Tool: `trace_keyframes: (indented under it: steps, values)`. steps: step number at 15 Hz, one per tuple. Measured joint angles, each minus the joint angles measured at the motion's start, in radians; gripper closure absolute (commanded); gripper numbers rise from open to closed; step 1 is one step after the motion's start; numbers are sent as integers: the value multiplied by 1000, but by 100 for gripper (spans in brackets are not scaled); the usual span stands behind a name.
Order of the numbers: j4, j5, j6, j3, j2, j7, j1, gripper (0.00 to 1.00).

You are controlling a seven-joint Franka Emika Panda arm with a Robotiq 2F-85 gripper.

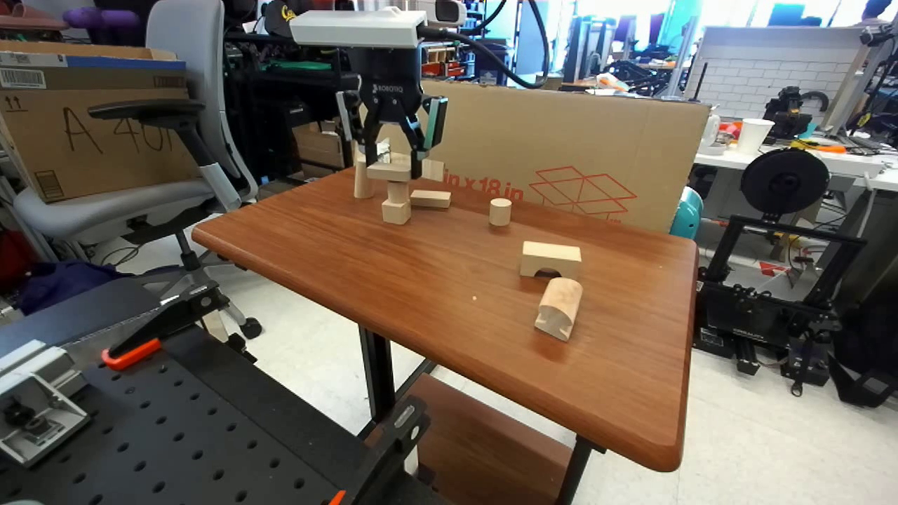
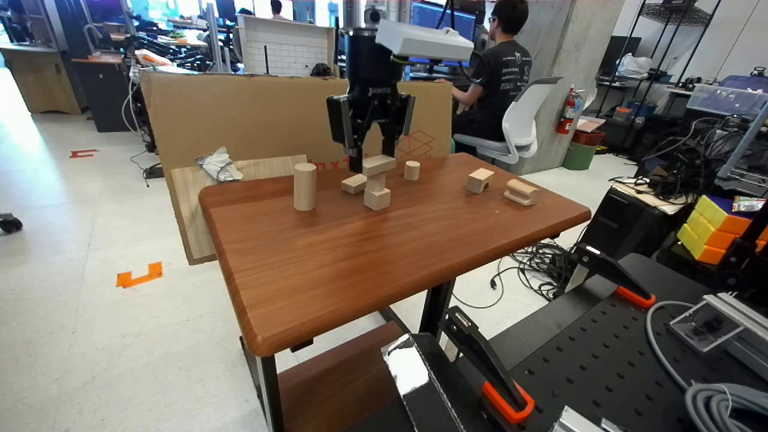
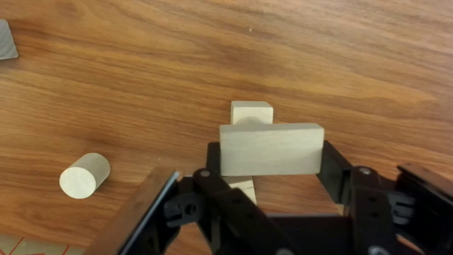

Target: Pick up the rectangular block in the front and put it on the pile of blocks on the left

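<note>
A black tool [image 3: 271,157], partly spread, grips a pale flat oblong wooden block [image 3: 271,150] by both ends atop a pale wooden block pile [image 2: 377,195]; release should run lengthwise.

We see the rectangular block [image 3: 271,150] — pale, flat, level — atop the pile of blocks [image 2: 377,200]. Below, a short post [image 1: 398,191] tops a cube [image 1: 396,212].

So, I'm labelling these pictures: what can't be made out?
Wrist view:
pile's base block, partly covered by the rectangular block;
flat block, partly behind the rectangular block and the tool;
leftmost block, cut off by the left edge.
In an exterior view:
tall cylinder, partly behind the tool.
</note>
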State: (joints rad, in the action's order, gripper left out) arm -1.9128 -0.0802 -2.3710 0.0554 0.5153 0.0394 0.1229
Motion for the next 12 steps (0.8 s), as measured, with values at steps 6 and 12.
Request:
trace_keyframes:
  steps: [6, 12]
  values:
    - [6, 0, 0, -5, 3, 0, 0, 2]
    - [-9, -1, 0, -5, -12, 0, 0, 0]
